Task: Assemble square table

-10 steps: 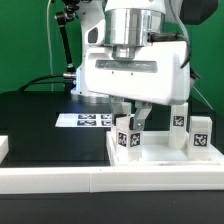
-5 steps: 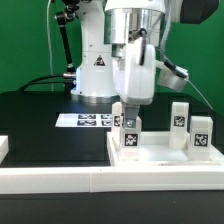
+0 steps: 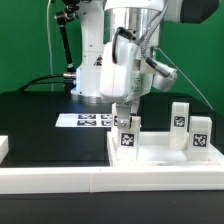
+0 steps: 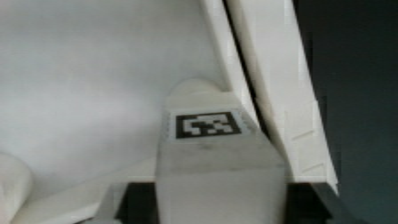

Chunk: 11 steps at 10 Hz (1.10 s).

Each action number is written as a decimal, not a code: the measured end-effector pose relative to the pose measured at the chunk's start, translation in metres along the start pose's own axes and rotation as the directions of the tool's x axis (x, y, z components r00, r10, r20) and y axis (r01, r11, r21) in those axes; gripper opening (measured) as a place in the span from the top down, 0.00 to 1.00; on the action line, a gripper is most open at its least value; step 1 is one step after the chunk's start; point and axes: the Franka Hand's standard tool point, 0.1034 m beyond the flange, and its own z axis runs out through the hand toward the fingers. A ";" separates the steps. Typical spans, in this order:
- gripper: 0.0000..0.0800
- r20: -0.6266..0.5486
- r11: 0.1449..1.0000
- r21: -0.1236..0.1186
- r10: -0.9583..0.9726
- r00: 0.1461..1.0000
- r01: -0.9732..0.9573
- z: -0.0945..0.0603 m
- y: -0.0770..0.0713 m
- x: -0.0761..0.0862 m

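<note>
The white square tabletop [image 3: 160, 152] lies at the exterior view's right, rim up. My gripper [image 3: 127, 118] is shut on a white tagged leg [image 3: 127, 137] that stands upright at the tabletop's near-left corner. Two more tagged legs [image 3: 180, 117] [image 3: 199, 136] stand on the tabletop's right side. In the wrist view the gripper [image 4: 210, 203] has the leg [image 4: 210, 150], tag facing the camera, between its dark fingers [image 4: 143, 205]. The tabletop's flat surface [image 4: 89, 80] and its raised rim [image 4: 267, 90] lie beyond the leg.
The marker board [image 3: 85, 120] lies on the black table behind the tabletop. A long white rail [image 3: 60, 182] runs along the front edge. A small white piece [image 3: 3, 148] sits at the far left. The robot base [image 3: 95, 75] stands behind.
The wrist has turned about its vertical axis, from broadside to edge-on, with the leg held in the same corner spot. The other legs have not moved.
</note>
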 end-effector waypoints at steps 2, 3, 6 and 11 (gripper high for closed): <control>0.63 -0.002 1.000 0.003 0.001 1.000 -0.001 -0.001 -0.001 0.001; 0.55 -0.002 1.000 0.003 -0.016 1.000 0.016 0.000 -0.001 0.001; 0.22 0.003 0.980 -0.021 -0.199 0.980 0.199 -0.001 -0.002 0.004; 0.19 0.017 0.932 -0.010 -0.363 0.932 0.363 -0.009 -0.005 -0.008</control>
